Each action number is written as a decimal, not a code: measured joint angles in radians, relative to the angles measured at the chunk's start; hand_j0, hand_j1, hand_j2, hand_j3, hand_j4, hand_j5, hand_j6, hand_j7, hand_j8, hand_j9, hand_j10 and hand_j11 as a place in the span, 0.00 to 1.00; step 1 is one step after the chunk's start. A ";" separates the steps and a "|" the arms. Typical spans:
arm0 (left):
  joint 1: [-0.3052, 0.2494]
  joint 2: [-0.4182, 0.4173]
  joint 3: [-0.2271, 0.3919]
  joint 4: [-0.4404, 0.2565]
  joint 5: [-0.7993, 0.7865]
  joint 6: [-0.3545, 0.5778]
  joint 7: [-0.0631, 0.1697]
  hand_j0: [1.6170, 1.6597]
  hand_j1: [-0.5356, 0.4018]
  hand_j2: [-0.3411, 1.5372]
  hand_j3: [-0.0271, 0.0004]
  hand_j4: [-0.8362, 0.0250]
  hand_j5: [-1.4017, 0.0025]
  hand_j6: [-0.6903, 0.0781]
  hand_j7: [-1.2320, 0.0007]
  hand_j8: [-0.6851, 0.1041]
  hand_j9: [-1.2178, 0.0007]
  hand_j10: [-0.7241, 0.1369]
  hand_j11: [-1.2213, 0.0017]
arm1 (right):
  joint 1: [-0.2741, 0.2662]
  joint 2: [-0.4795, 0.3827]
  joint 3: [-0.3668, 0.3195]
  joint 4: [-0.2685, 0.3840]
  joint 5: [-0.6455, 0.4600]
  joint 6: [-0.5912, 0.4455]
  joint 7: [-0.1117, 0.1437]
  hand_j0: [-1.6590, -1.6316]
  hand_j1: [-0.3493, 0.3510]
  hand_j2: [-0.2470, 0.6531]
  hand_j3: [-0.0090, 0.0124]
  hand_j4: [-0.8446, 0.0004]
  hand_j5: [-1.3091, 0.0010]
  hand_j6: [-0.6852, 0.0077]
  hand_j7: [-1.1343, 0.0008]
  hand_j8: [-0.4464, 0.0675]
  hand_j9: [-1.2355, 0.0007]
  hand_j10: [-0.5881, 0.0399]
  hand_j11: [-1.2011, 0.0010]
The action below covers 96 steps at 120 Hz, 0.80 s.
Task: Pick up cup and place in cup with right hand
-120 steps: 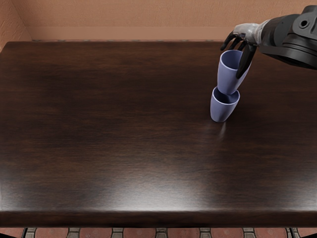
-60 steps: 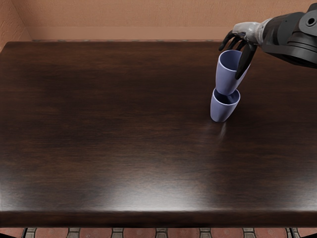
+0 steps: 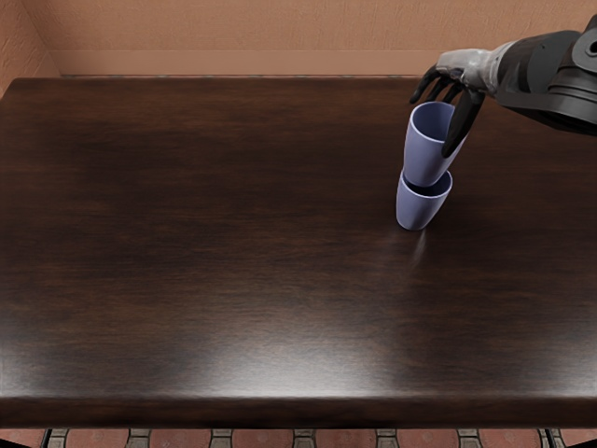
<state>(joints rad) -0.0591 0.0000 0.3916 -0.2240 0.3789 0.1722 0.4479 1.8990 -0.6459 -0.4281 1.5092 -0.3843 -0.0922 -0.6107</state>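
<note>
One broad dark wooden surface (image 3: 215, 243) carries the work, and the right arm (image 3: 550, 79) reaches in over it from about two o'clock. Next in size comes the right hand (image 3: 462, 67), which has sunk a little since the previous view and drawn slightly toward nine o'clock, bringing its load down with it. That load, the held cup (image 3: 426, 154), hangs mouth up just toward twelve o'clock of the standing cup (image 3: 416, 210), which has kept its place on the surface, at about two o'clock from the middle. The held cup's base now overlaps the mouth of the standing cup in the view; whether it is truly inside or merely in front of the far rim cannot be told from this angle. For the task, this shift reads as the start of nesting: the pick is done, the alignment looks nearly right, and the lowering remains. The hand is part closed around the upper cup, its opening about as wide as the cup's mouth, with the thumb (image 3: 461, 128) along the side at three o'clock and the fingers (image 3: 428, 82) bent over the far edge. A slow, straight descent seems called for before release; if the base caught the lower rim, the standing cup might tip or slide.
</note>
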 joint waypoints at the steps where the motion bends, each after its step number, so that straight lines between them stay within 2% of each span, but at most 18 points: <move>1: 0.000 0.000 0.000 0.000 0.000 0.000 0.000 0.96 0.94 0.18 0.99 0.97 1.00 0.90 1.00 0.87 1.00 0.84 1.00 | 0.000 0.000 0.000 0.000 0.000 0.000 0.000 0.04 0.63 0.33 0.42 0.54 0.61 0.45 0.55 0.19 0.59 0.32 0.58; 81: 0.001 0.000 0.001 0.000 0.000 0.000 0.000 0.96 0.94 0.18 0.99 0.97 1.00 0.90 1.00 0.87 1.00 0.84 1.00 | -0.037 -0.009 -0.001 0.004 -0.014 -0.004 0.000 0.03 0.61 0.31 0.43 0.55 0.62 0.44 0.56 0.18 0.59 0.33 0.58; 96: 0.001 0.000 0.002 0.000 0.000 0.000 0.000 0.96 0.94 0.18 0.99 0.97 1.00 0.90 1.00 0.87 1.00 0.84 1.00 | -0.038 -0.006 0.000 0.000 -0.018 -0.007 0.000 0.04 0.37 0.29 0.42 0.73 0.77 0.66 0.74 0.46 0.76 0.58 0.75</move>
<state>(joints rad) -0.0583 0.0000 0.3935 -0.2240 0.3789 0.1719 0.4479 1.8614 -0.6520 -0.4283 1.5091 -0.4026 -0.0994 -0.6108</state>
